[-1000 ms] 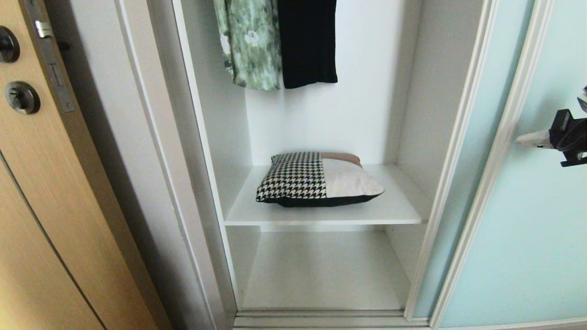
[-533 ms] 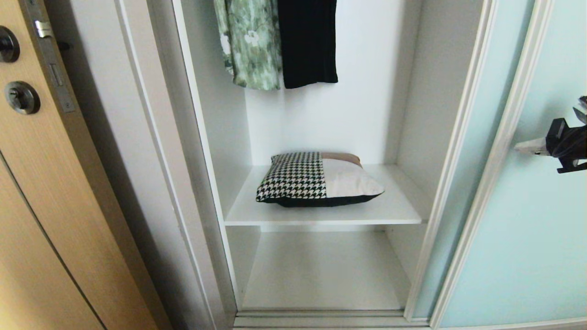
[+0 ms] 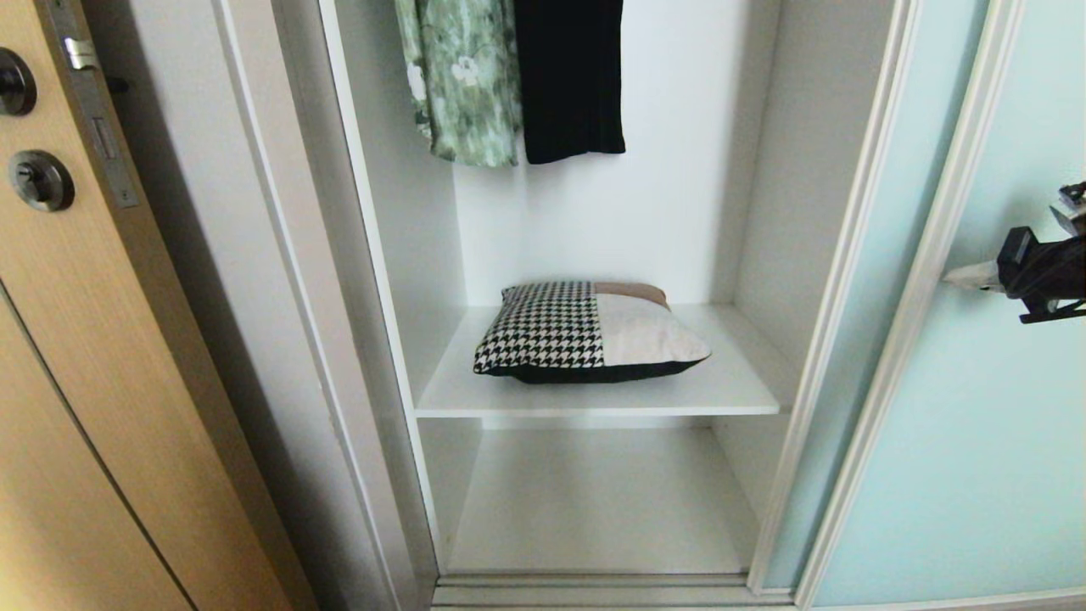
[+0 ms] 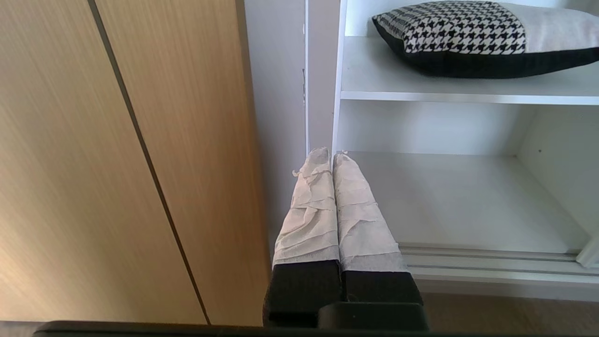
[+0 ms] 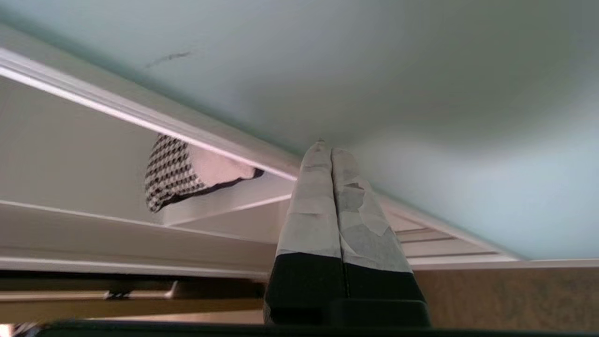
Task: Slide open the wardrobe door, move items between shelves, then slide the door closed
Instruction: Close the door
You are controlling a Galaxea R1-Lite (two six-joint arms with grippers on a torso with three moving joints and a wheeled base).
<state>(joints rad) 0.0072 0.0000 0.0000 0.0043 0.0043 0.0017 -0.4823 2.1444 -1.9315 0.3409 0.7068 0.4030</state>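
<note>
At right edge, right gripper (image 3: 950, 276), jaws pressed together, empty, crept left toward door (image 3: 976, 441) frame; likely lining up to push it. Cushion (image 3: 585, 335) lay on upper shelf (image 3: 730, 395). Left gripper (image 4: 332, 157) parked low, jaws together.

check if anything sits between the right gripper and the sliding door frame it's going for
Nothing visible does. The right gripper, fingers shut, points at the sliding wardrobe door, its tip right beside the door's frame. The cushion lies apart on the shelf.
</note>
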